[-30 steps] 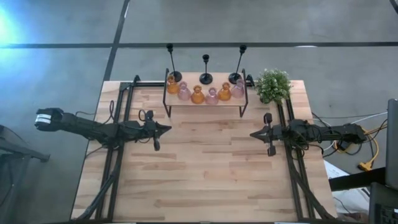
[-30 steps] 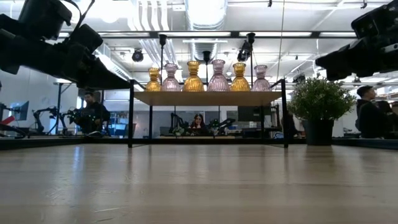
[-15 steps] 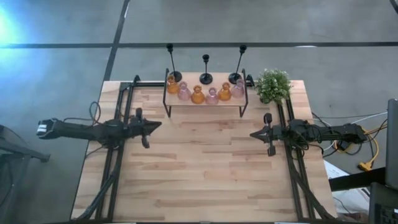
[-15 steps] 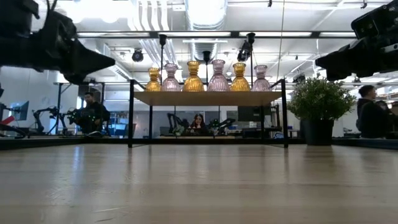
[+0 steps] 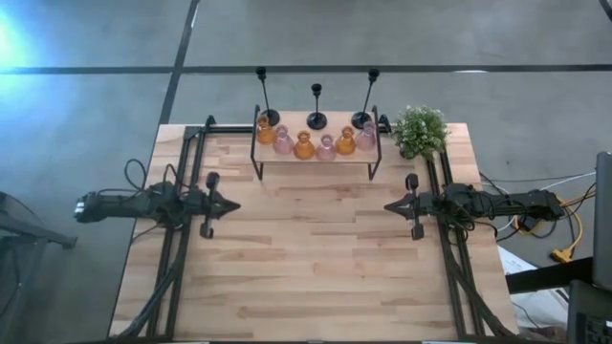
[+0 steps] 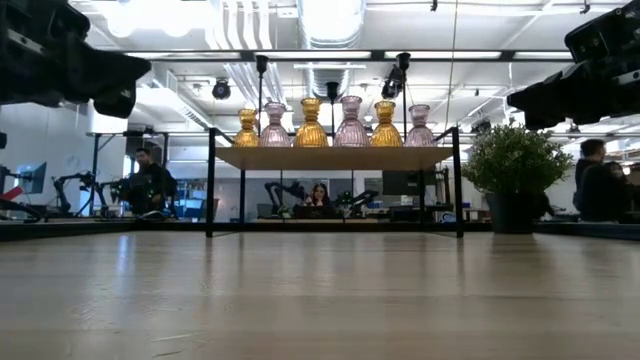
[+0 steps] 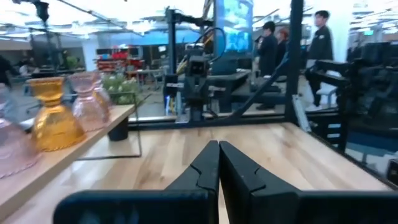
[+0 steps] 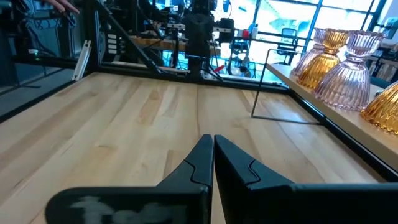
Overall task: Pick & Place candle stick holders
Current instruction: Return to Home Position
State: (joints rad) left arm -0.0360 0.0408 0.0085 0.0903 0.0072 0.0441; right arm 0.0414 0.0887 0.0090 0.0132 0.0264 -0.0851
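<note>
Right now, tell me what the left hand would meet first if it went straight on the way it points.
Probably the right hand, facing the left hand across the table. The shelf stands off to one side of that line.

Six glass holders (image 5: 304,146) are lined along the shelf (image 5: 287,160) at the surface's (image 5: 316,258) far edge, three stemmed holders (image 5: 316,120) behind, a plant (image 5: 419,130) just right

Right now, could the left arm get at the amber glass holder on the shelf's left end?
Probably yes. The left end effector, shut and empty, hovers out at the left; only open tabletop lies between it and that amber holder on the shelf.
</note>
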